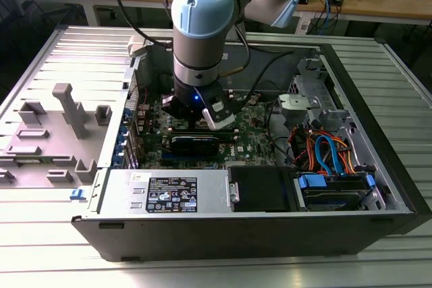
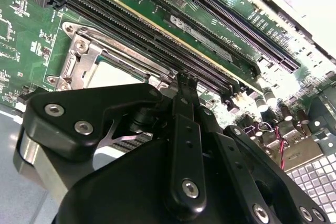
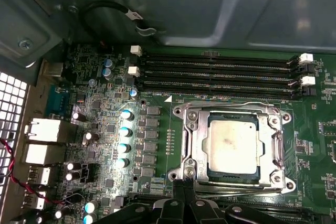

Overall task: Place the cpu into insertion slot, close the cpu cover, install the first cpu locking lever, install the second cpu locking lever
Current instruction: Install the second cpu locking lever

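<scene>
Exterior view: the arm reaches into the open computer case (image 1: 378,166) on the tabletop (image 1: 202,271), the hand (image 1: 202,118) low over the motherboard (image 1: 260,141), case walls close around. First wrist view: the cpu (image 3: 232,148) sits in the insertion slot (image 3: 190,179) under the closed cpu cover (image 3: 195,140), with the hand's clenched fingertips (image 3: 185,198) at the socket's edge. Second wrist view: the fingertips (image 2: 185,85) stand between socket and memory slots (image 2: 157,40); no print legible.

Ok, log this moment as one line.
cpu seated in insertion slot | cpu cover closed over it | gripper shut, at cover's edge beside memory slots
</scene>
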Motion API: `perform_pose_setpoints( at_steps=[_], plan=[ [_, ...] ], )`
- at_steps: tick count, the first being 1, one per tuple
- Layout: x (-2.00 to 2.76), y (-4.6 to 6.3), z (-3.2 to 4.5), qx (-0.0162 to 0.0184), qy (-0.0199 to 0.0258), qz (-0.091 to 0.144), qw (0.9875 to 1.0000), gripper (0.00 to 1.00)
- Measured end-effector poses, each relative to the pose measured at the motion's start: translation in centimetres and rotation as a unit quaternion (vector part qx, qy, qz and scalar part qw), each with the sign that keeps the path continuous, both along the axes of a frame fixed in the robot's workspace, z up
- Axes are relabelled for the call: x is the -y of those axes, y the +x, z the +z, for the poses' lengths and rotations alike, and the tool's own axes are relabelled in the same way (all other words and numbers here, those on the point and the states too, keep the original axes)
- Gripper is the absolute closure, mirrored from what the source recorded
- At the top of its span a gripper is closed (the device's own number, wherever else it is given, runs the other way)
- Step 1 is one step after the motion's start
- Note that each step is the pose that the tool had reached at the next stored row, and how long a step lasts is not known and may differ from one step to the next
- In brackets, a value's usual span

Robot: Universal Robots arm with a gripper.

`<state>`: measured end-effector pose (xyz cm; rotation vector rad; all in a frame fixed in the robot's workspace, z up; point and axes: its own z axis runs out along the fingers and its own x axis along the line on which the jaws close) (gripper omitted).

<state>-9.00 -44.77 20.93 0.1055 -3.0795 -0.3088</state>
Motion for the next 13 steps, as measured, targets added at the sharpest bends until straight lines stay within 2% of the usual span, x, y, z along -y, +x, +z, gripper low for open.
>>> perform_pose_setpoints(
  at_steps=[3,8,13],
  plan=[
    [0.0,-0.01,-0.04,0.0,0.0033,0.0,1.0,0.89],
    [0.01,-0.1,-0.13,0.0003,0.0046,0.0,1.0,0.89],
    [0.0,-0.21,-0.41,0.0008,0.0077,0.0,1.0,0.89]
  ],
)
